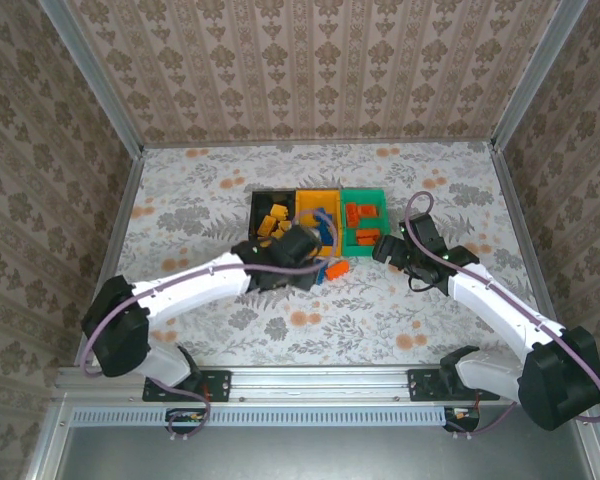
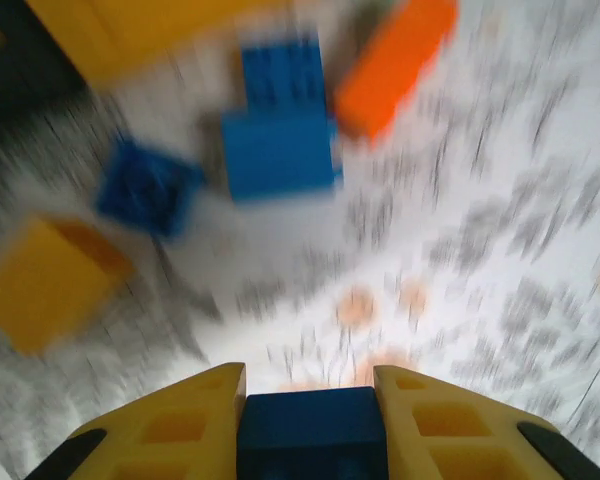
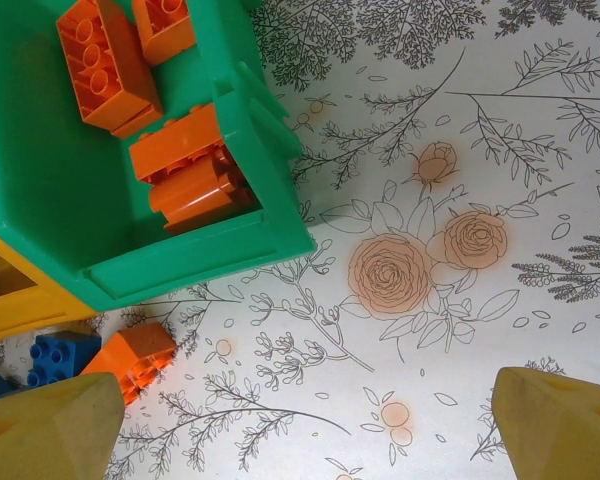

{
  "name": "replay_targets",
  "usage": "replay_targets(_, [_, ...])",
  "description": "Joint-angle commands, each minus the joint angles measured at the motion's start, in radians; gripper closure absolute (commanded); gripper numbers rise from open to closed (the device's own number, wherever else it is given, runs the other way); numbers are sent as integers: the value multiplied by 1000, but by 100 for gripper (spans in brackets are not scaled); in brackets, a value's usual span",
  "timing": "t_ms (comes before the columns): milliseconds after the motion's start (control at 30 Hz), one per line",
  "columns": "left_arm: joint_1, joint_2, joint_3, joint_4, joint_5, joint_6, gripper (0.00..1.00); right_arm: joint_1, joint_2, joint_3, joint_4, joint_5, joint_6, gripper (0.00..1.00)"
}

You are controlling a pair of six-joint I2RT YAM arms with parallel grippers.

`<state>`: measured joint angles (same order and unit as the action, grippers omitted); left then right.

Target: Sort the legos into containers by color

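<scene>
Blue plastic is clamped between the yellow fingers (image 2: pixel 195 425) of the left gripper (image 2: pixel 310 385): one blue lego (image 2: pixel 312 435). Beyond it, blurred loose legos are scattered on the table (image 2: pixel 480 250): a blue pair (image 2: pixel 280 150) at twelve o'clock, a red-orange brick (image 2: pixel 395 65) at one, a yellow brick (image 2: pixel 45 280) at nine. The right gripper (image 3: pixel 305 425) is spread wide above the table. The green bin (image 3: pixel 60 200), with red-orange legos (image 3: pixel 110 65) inside, is seen at ten o'clock.

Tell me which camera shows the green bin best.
Right wrist: the green bin is close and sharp, with red-orange bricks inside. Top external shows it small, at the row's right end. The blurred left wrist view faces loose bricks.
</scene>
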<state>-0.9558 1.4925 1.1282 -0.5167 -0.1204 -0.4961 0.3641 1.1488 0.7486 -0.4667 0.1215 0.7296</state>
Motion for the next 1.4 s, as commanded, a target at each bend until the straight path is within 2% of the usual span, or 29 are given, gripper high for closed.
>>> replay_targets(0, [51,92,139,39,13,117,72,-7,-11,-16,2,20,-7,4])
replay_targets(267, [155,375,443,48,34,171,72,-7,-8,-22,-5,16,-15,4])
replay_targets(433, [181,517,606,-6,14,178,71,-6,-11,-18,-14,12,-29,4])
replay_targets(500, [189,551,643,-22,19,177,63,-7,-13,-15,-11,-4,-43,4])
replay_targets(600, [190,550,650,-10,35,167,40,-7,-25,-20,1,-31,-61,4])
replay_targets(667, [190,532,650,-3,43,160,31,-5,-26,-20,7,-53,-68,4])
replay_targets(833, [183,397,554,71,85,118,16,46,-12,-30,49,-91,-15,6])
replay_targets(1000, [165,136,278,211,102,57,8,182,53,-29,146,-23,156,8])
replay_targets(1100, [137,-14,119,238,56,38,5,246,133,7,184,30,249,11])
replay_targets(1367, [54,-353,-238,232,-63,-22,0,297,363,106,266,65,405,24])
